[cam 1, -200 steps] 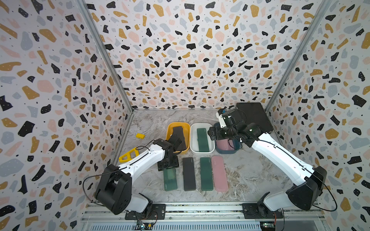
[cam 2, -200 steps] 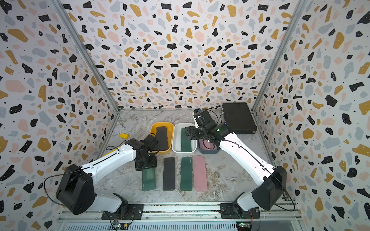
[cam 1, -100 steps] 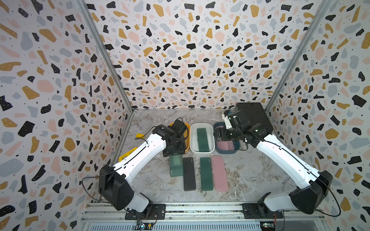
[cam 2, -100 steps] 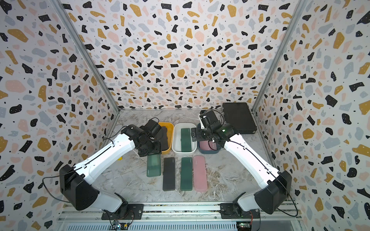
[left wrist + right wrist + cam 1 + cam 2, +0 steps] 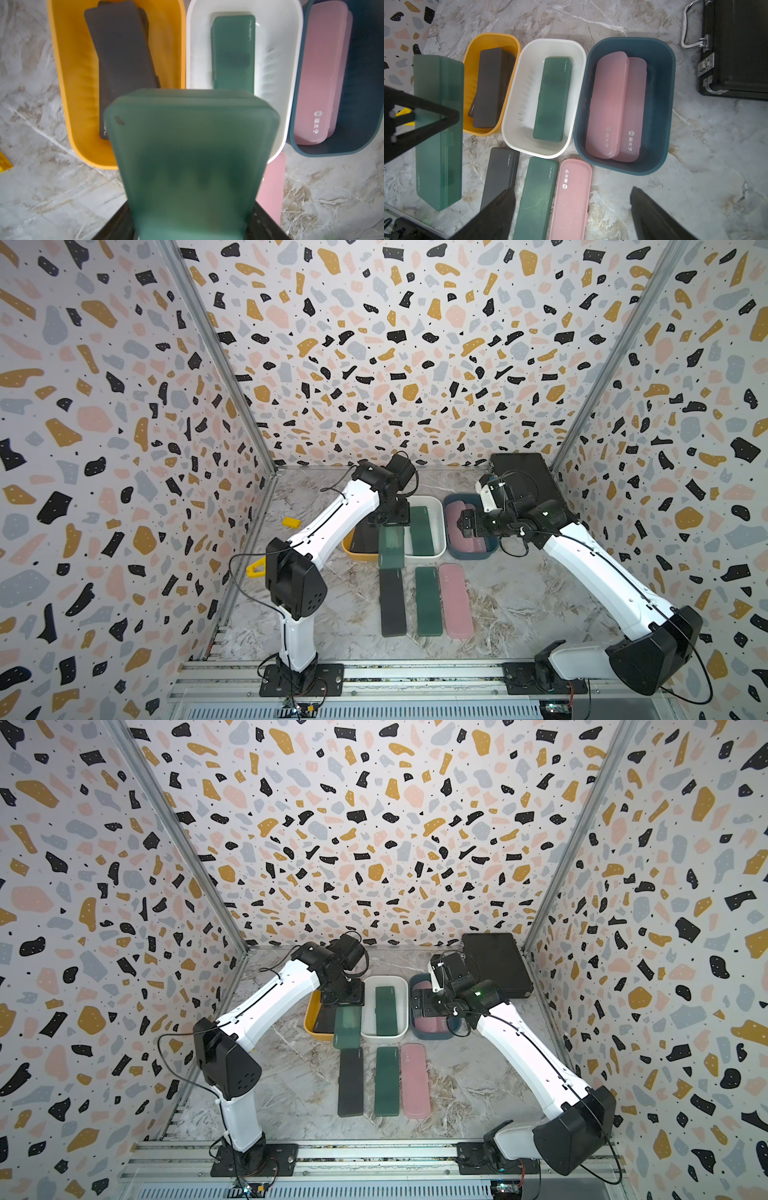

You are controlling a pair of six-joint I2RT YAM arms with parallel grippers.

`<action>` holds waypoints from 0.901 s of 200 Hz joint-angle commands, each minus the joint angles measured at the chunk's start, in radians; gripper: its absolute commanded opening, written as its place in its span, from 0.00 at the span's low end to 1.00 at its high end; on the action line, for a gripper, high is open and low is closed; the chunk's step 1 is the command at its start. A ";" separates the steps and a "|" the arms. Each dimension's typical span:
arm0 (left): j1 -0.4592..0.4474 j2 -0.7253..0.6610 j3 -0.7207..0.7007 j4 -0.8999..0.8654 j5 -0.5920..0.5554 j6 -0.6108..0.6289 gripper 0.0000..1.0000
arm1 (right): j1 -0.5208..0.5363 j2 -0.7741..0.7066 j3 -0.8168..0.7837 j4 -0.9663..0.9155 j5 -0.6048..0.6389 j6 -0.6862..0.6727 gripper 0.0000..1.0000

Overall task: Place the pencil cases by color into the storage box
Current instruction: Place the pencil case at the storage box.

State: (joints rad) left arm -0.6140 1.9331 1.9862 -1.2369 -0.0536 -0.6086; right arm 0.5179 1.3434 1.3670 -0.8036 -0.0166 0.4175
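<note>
Step in hand, by judgement: transfer of the held dark green pencil case [image 5: 391,549] toward the white box [image 5: 441,526]. Left hand [image 5: 390,524]: clamped on one end of that case, lifted clear of the surface [image 5: 332,614], hanging over the border between yellow box [image 5: 350,552] and white box, not yet inside either. Right hand [image 5: 465,524]: jaws wide apart, empty, poised above the blue box [image 5: 478,556]. Already sorted: two black cases [image 5: 488,87] stacked in the yellow box, boxed green case [image 5: 422,529] in the white, two pink cases [image 5: 608,104] overlapping in the blue. Left on the surface, side by side: loose black case [image 5: 392,601], loose green case [image 5: 428,599], loose pink case [image 5: 456,599]. Black briefcase [image 5: 523,477] at the back corner, no part of the sort. Calls next for a short sideways shift over the white box, a descent beside the boxed green case, then release, with care at the rim. Against a second ago: held case then low at the row's end beside the loose black case, now raised and carried up to the boxes; right hand then at the border of white and blue boxes, now further right over the blue, equally wide.
</note>
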 commanded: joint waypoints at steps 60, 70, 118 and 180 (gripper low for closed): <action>-0.021 0.291 0.405 -0.091 0.012 0.084 0.64 | -0.053 -0.074 -0.050 -0.044 -0.037 -0.025 0.91; -0.020 0.316 0.434 -0.088 0.013 0.089 0.64 | -0.058 -0.079 -0.057 -0.048 -0.041 -0.027 0.91; -0.020 0.380 0.476 -0.040 0.028 0.089 0.64 | -0.073 -0.088 -0.074 -0.048 -0.055 -0.036 0.91; -0.019 0.438 0.490 0.012 0.021 0.088 0.64 | -0.085 -0.092 -0.083 -0.054 -0.068 -0.046 0.91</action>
State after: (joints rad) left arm -0.6304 2.3470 2.4355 -1.2560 -0.0338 -0.5343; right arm 0.4400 1.2823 1.2892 -0.8314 -0.0738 0.3859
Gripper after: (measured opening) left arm 0.701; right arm 0.914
